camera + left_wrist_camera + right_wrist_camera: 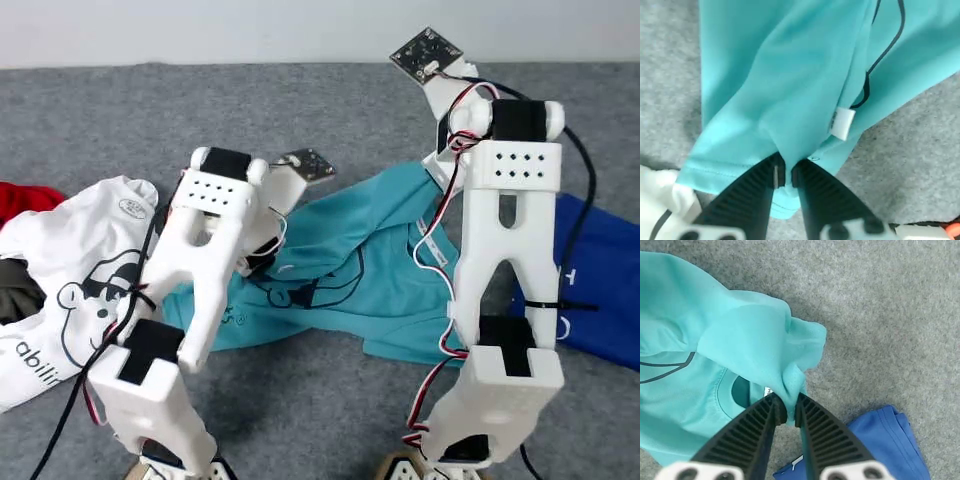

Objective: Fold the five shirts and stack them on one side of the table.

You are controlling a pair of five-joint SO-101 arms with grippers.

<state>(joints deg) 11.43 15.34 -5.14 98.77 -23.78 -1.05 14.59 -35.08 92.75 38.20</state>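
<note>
At the far left edge of the grey counter lies a bit of a red shirt. Just near of it, a dark garment is tucked against a white shirt with a cartoon print. The white shirt lies crumpled and unfolded, and its right edge touches the teal shirt.

The left arm leans over the spot where those two shirts meet. The left claw is clamped on a raised fold of the teal shirt, close to its stitched hem. A small white label sits just beside the pinch, and a corner of the white shirt shows next to the claw.

The teal shirt lies in the middle of the counter, spread out but rumpled, with its dark line print facing up. It is held at both ends.

The right arm stands over the shirt's right side. The right claw is closed on a bunch of teal cloth beside the neck opening, and the fabric is drawn up into a ridge between its fingers.

To the right of that arm, a blue shirt lies flat at the right edge of the counter, near the teal one.
</note>
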